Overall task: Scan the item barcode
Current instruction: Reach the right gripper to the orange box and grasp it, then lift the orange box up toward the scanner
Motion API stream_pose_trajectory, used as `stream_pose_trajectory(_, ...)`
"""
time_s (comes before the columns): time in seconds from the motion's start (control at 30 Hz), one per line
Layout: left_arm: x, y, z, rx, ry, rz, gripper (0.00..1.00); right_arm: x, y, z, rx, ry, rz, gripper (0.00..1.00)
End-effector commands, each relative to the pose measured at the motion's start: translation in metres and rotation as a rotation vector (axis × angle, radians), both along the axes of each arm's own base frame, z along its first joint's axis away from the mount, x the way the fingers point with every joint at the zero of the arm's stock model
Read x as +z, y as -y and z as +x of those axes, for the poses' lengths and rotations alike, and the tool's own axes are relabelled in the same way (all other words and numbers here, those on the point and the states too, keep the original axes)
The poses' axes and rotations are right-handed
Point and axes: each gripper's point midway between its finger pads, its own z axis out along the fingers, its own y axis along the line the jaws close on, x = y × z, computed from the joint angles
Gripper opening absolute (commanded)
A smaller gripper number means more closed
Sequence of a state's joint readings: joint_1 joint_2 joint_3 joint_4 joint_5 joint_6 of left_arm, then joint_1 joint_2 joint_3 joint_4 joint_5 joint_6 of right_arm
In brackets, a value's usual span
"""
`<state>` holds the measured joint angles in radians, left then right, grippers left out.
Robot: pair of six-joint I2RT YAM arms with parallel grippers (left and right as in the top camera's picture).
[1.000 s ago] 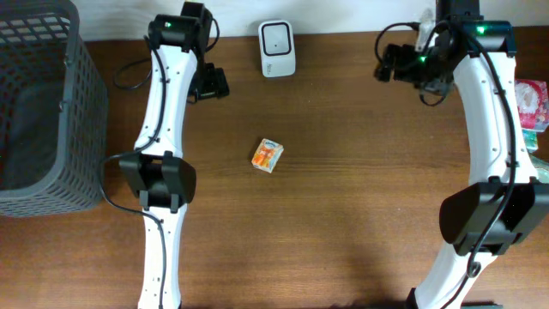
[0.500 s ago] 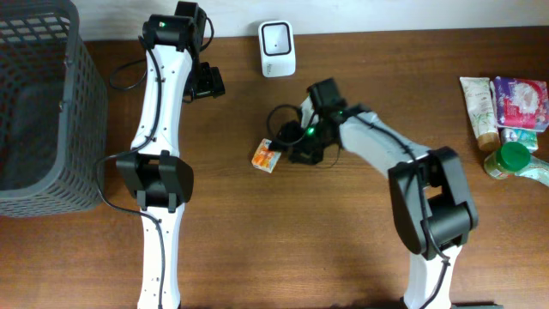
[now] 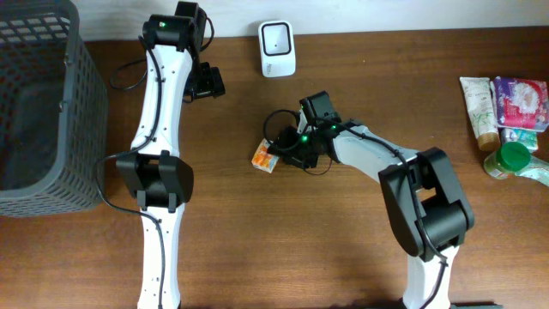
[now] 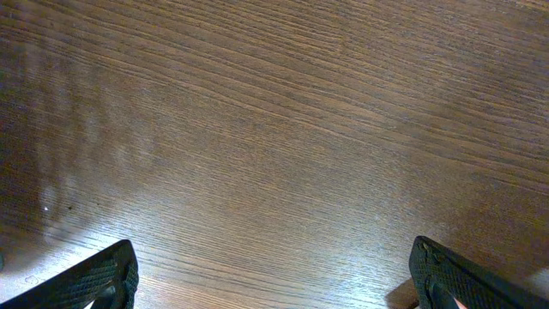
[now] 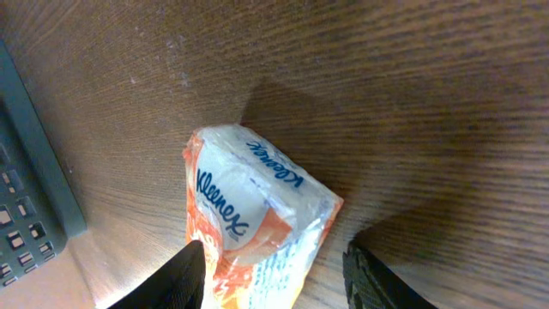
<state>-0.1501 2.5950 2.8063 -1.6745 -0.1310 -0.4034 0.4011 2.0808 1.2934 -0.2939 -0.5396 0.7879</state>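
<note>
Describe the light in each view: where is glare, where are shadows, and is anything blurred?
Overhead view: even light, faint shadows on the table. Left wrist view: pale glare at lower left, softer grain there. Right wrist view: the tissue pack is sharp, with a dark shadow above and right of it.

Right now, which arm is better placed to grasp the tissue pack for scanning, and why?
Right. Its gripper straddles the Kleenex pack, a finger on each side. The left gripper hangs open over bare table, away from the pack.
</note>
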Motion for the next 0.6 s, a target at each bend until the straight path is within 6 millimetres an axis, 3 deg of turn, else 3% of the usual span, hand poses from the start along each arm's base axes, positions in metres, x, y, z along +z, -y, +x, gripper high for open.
stream_pose_trajectory(0.0,0.007,-0.003,0.000,-0.010,0.013,0.005,0.99,-0.026,-0.005,-0.013,0.014,-0.053,-0.033,0.41)
stream_pose_trajectory(0.1,0.007,-0.003,0.000,-0.010,0.013,0.005,0.99,-0.025,-0.010,-0.018,0.030,-0.064,-0.024,0.09)
stream_pose_trajectory(0.17,0.007,-0.003,0.000,-0.010,0.012,0.005,0.99,-0.014,-0.010,-0.015,0.048,-0.046,0.008,0.04)
stream_pose_trajectory(0.3,0.007,-0.003,0.000,-0.011,0.013,0.005,0.99,0.063,-0.005,0.003,0.259,0.196,0.215,0.04)
stream_pose_trajectory(0.37,0.007,-0.003,0.000,-0.010,0.013,0.006,0.99,0.117,0.014,0.016,0.365,0.383,0.368,0.04)
stream_pose_trajectory(0.47,0.007,-0.003,0.000,-0.010,0.013,0.006,0.99,0.167,0.044,0.026,0.457,0.589,0.558,0.04)
stream_pose_trajectory(0.57,0.007,-0.003,0.000,-0.010,0.013,0.005,0.99,0.214,0.064,0.018,0.618,0.812,0.735,0.04)
